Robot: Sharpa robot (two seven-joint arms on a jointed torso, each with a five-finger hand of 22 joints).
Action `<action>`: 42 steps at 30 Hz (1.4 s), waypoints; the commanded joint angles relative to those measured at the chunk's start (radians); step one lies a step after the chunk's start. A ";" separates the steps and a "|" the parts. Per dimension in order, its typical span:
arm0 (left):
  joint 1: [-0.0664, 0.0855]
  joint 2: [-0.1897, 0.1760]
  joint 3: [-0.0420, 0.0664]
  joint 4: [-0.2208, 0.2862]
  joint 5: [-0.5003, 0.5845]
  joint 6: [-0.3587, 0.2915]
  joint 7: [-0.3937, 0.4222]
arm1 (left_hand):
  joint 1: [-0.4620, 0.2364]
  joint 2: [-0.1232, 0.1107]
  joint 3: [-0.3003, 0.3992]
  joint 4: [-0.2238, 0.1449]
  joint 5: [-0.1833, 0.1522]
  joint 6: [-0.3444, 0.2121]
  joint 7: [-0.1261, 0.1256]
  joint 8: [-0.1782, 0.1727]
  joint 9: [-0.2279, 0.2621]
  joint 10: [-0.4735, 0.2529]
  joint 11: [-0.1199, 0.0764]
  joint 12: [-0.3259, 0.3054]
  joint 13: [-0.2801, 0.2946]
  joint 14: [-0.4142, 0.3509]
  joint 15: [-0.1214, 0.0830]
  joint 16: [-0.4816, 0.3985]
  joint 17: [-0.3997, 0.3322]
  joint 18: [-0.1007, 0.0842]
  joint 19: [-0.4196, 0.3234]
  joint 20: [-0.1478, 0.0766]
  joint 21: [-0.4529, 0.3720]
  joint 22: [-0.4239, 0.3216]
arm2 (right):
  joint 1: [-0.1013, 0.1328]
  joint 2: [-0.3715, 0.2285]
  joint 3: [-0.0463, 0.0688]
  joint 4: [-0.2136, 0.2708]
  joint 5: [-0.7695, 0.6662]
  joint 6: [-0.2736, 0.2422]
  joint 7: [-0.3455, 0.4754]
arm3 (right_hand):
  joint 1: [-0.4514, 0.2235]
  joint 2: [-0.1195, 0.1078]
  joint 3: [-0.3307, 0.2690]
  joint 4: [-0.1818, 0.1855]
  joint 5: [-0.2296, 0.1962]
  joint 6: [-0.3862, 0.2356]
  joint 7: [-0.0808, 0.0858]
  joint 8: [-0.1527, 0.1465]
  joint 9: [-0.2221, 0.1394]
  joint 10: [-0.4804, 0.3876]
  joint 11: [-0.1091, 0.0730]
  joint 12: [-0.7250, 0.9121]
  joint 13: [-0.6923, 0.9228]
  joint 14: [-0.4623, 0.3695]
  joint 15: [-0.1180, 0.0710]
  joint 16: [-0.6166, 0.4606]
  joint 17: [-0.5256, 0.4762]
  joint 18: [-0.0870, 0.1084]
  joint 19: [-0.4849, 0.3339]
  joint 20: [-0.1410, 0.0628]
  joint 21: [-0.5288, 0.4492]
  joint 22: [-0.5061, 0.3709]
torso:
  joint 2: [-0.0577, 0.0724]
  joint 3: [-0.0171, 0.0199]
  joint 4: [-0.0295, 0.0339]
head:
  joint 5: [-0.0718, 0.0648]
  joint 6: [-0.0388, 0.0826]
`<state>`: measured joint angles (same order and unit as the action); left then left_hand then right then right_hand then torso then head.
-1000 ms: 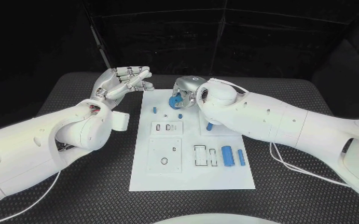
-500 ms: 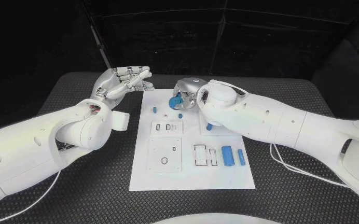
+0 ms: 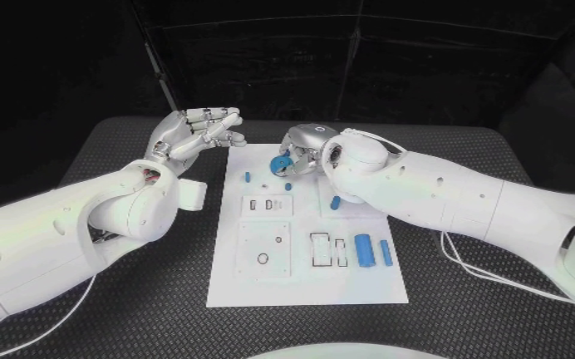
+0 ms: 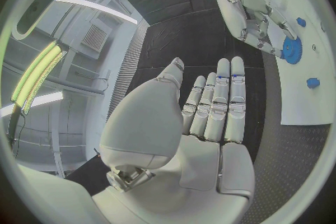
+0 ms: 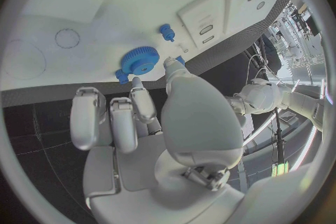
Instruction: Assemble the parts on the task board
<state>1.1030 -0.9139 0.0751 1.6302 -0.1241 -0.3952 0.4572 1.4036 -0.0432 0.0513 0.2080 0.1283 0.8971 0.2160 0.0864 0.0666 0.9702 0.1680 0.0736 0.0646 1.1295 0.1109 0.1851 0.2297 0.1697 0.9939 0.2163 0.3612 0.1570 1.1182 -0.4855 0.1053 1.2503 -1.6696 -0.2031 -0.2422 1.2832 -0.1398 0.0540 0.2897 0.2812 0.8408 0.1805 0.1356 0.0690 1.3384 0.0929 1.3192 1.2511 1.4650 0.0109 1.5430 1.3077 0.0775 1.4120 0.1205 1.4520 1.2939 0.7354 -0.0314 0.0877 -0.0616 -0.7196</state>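
Nearest you on the task board (image 3: 306, 288), two blue bars (image 3: 373, 253) lie right of the slots, probably staged for later. Farther up, your right hand (image 3: 300, 153) has let go of the blue gear (image 3: 281, 165), which rests on the board's far end, and is drawing away from it. Your left hand (image 3: 195, 132) hovers beyond the far-left corner, fingers extended, holding nothing.

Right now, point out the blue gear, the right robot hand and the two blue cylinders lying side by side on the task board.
blue gear (image 5: 140, 60): right wrist view, on its toothed face.
right robot hand (image 3: 303, 148): head view, on the silver back of the hand.
two blue cylinders (image 3: 364, 251): head view, on the thicker cylinder's middle.
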 commanded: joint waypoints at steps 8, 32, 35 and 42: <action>0.001 -0.003 0.001 0.000 0.000 0.014 -0.001 | 0.002 0.014 0.000 -0.006 -0.003 0.005 0.002 -0.005 -0.001 0.002 0.005 -0.004 -0.001 -0.001 0.004 -0.006 0.002 0.011 -0.002 0.001 -0.001 -0.001 | 0.002 -0.193 0.004 0.112 0.332 -0.235 0.259 | 0.084 0.034 0.010 -0.049 0.047 0.025 -0.006 0.014 0.000 0.009 -0.006 0.011 0.009 0.093 0.002 0.004 0.206 -0.020 0.001 0.001 0.005 0.003 | -0.004 0.0008 -0.0073 | -0.009 0.011; -0.015 0.037 0.001 -0.030 0.000 0.029 -0.004 | 0.008 0.019 0.001 -0.012 -0.003 0.010 -0.003 -0.006 0.000 0.007 0.003 -0.004 0.000 -0.003 0.004 -0.011 0.005 0.011 -0.006 0.002 -0.003 -0.003 | -0.035 -0.436 0.004 0.070 0.453 -0.086 0.324 | 0.191 0.007 -0.023 -0.115 -0.057 -0.046 -0.007 -0.013 0.000 0.002 -0.007 0.003 0.002 0.094 0.000 0.007 0.215 -0.018 -0.006 -0.002 0.001 -0.005 | -0.011 0.0162 -0.0227 | -0.037 0.025; -0.017 0.038 0.001 -0.033 0.000 0.029 -0.004 | 0.009 0.020 0.001 -0.013 -0.003 0.011 -0.004 -0.006 0.000 0.007 0.003 -0.004 0.000 -0.003 0.004 -0.012 0.005 0.011 -0.007 0.002 -0.004 -0.003 | -0.044 -0.432 0.004 0.064 0.452 -0.076 0.322 | 0.196 0.013 -0.024 -0.118 -0.050 -0.028 -0.006 -0.001 0.003 0.003 -0.006 0.003 0.002 0.095 0.001 0.007 0.215 -0.018 -0.006 -0.001 0.001 -0.005 | -0.010 0.0179 -0.0225 | -0.036 0.024; -0.019 0.039 0.001 -0.037 0.000 0.028 -0.004 | 0.009 0.020 0.001 -0.013 -0.003 0.011 -0.004 -0.006 0.000 0.007 0.003 -0.004 0.000 -0.003 0.004 -0.012 0.005 0.011 -0.007 0.002 -0.004 -0.003 | -0.061 -0.409 0.004 0.029 0.445 -0.066 0.320 | 0.197 0.019 -0.026 -0.120 -0.047 -0.013 -0.005 0.008 0.005 0.002 -0.005 0.003 0.002 0.095 0.002 0.008 0.216 -0.018 -0.006 0.000 0.001 -0.005 | -0.011 0.0144 -0.0216 | -0.035 0.020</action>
<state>1.0831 -0.8760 0.0748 1.5931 -0.1240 -0.3785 0.4521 1.4129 -0.0340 0.0515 0.2024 0.1283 0.9008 0.2124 0.0864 0.0666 0.9702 0.1680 0.0736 0.0649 1.1295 0.1109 0.1772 0.2332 0.1696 0.9939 0.2164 0.3613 0.1550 1.0567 -0.8975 0.1087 1.2848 -1.2267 -0.2927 0.0693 1.4740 -0.1233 0.0310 0.1748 0.2302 0.8212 0.1721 0.1390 0.0730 1.3454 0.0857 1.3242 1.2528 1.4650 0.0108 1.5472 1.3074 0.0774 1.4095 0.1180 1.4520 1.2893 0.7246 -0.0153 0.0654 -0.0962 -0.6983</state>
